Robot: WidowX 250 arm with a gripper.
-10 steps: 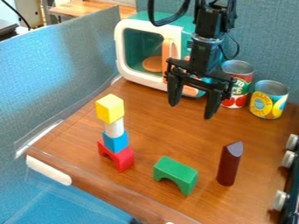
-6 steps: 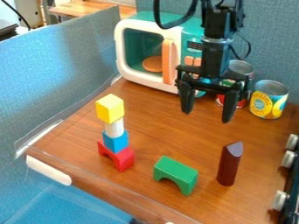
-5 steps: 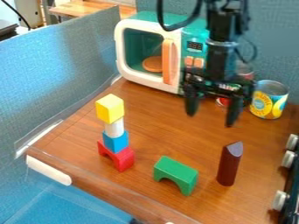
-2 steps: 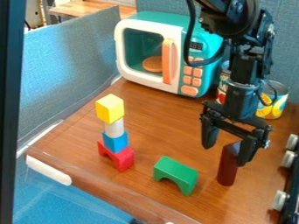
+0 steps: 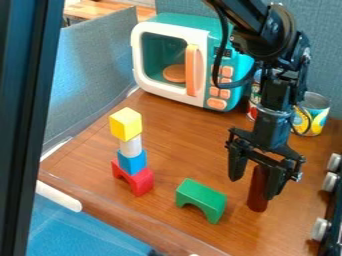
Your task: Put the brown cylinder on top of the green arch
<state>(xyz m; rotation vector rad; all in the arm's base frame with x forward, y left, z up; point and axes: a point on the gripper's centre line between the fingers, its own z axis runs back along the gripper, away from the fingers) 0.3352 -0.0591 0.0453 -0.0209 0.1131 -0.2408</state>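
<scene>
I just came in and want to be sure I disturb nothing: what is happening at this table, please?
A robot's black gripper hangs over the table with open jaws, right at the upright brown cylinder, not closed on it. The cylinder is meant for the top of the green arch, which has nothing on it yet. A small block tower with a yellow cube on top stands apart.

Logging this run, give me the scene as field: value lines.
gripper: open, around or just above the brown cylinder; exact depth unclear
cylinder pose: upright on table, partly hidden
green arch: on table, opening down, top bare
tower, bottom up: red arch, blue block, white piece, yellow block
back: toy microwave
status: cylinder not on green arch
</scene>
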